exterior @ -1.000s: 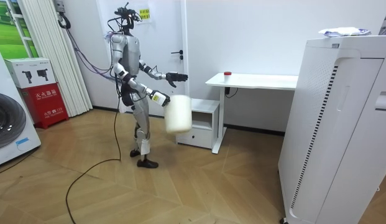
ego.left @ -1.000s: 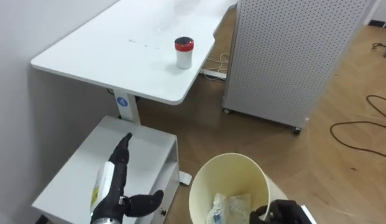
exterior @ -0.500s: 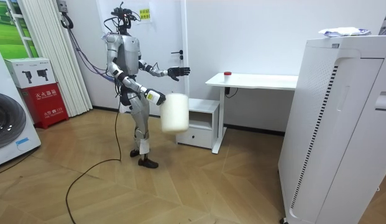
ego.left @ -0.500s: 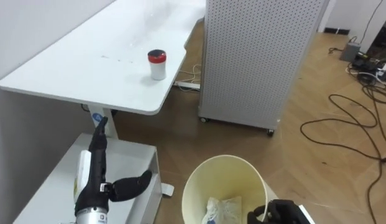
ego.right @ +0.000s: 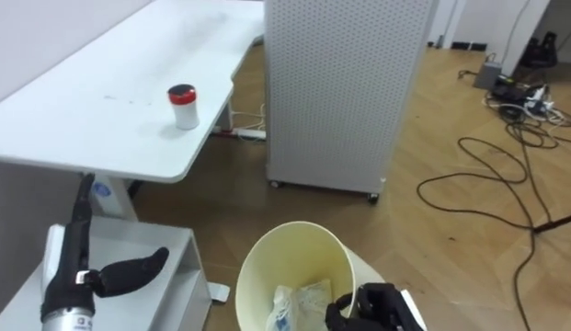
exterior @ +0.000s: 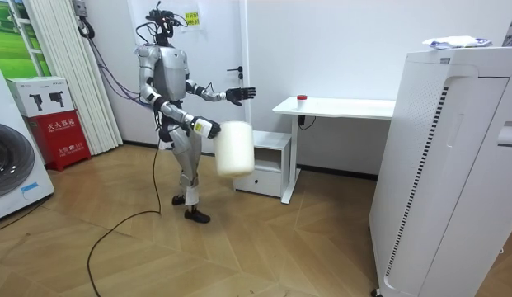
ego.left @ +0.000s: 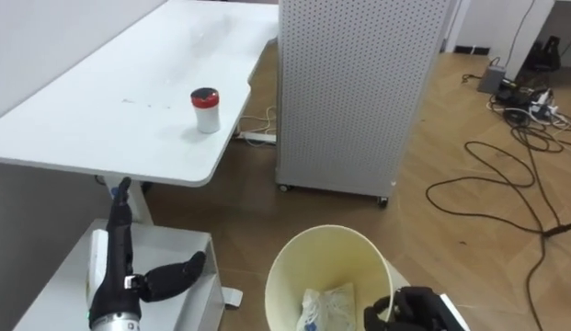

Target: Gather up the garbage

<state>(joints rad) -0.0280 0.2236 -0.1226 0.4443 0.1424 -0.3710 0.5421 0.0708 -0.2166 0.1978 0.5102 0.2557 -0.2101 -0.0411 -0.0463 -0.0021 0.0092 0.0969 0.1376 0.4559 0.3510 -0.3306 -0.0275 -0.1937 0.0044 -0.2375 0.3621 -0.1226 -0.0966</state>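
The left hand (ego.left: 115,268) is hovering over a low white cabinet (ego.left: 60,294), its dark fingers stretched straight and thumb splayed, grasping nothing. Beyond it, a small cylindrical white jar (ego.left: 205,109) with a red lid is standing upright on the smooth white worktop (ego.left: 92,119), near its rounded corner. A tall perforated white panel (ego.left: 359,83) is standing on the wooden floor (ego.left: 469,239). The right hand (ego.left: 416,308) is clenching the rim of a round cream bin (ego.left: 331,250), where crumpled clear plastic (ego.left: 324,308) is lying inside.
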